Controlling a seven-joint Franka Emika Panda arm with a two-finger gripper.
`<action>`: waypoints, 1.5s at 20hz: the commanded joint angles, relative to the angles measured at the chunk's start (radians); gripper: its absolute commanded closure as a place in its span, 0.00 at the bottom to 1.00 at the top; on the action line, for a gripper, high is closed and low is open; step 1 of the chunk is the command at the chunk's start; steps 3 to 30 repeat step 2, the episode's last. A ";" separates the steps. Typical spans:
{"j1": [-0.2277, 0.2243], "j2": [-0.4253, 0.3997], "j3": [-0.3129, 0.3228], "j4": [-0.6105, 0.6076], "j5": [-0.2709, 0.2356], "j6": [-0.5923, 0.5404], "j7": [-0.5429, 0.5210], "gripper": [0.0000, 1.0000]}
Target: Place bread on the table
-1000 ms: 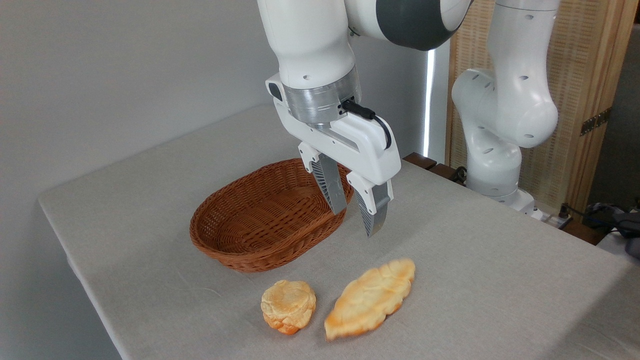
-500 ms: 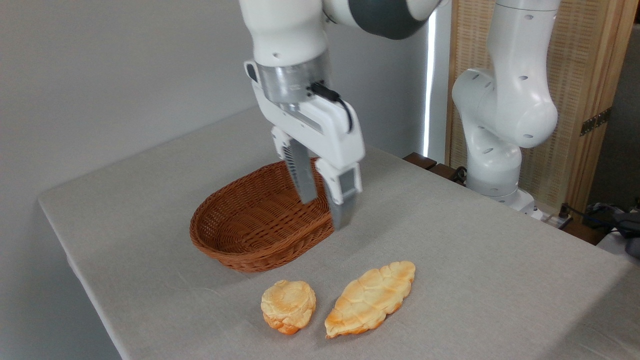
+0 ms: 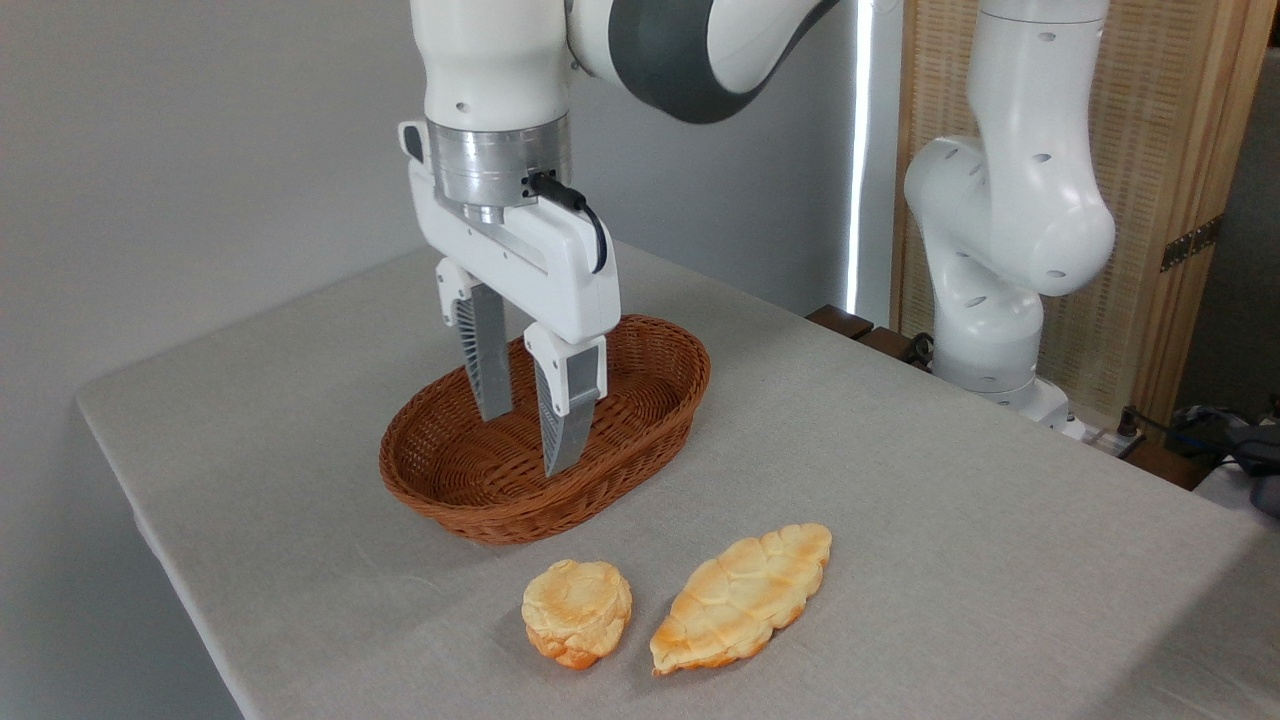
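table (image 3: 950, 520): matt grey woven cloth | basket (image 3: 640, 440) on it: brown wicker, rough | bread (image 3: 740, 598) before basket: ridged golden crust, slight sheen | bun (image 3: 577, 610): flaky | gripper (image 3: 527, 440) over basket: glossy white plastic, ribbed grey fingers

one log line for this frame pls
claw: open, empty, over basket | bread: on table, beside bun, apart | basket: nothing seen inside | task: bread not in basket

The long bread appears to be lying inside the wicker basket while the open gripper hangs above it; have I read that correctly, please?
Not quite. The camera view shows the long bread lying on the table, in front of the empty basket and beside the small round bun. The open gripper does hang above the basket.
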 commanded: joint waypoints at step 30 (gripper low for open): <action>0.000 0.009 0.001 0.014 -0.035 0.006 -0.035 0.00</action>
